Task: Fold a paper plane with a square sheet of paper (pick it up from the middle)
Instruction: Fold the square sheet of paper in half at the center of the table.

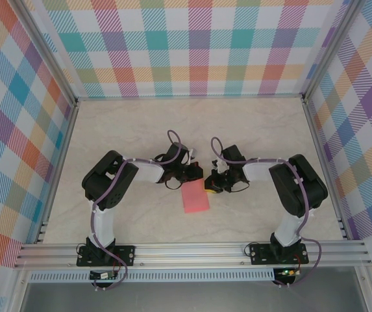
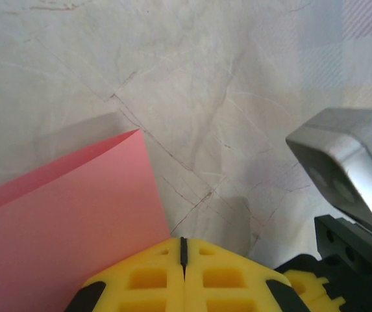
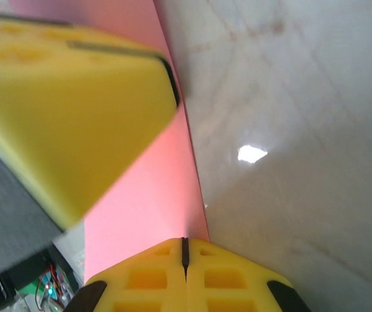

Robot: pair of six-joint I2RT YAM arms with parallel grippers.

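Paper sheet looked light, floppy, crease-prone; best pinched mid-sheet. Left gripper and right gripper were fully closed; hold unclear.

The square sheet of paper is plain salmon pink, and the counter is cream with faint marble veins. The left tool and right tool are bright yellow with black seams. The walls carry a pastel plaid of teal, purple, orange and pink.
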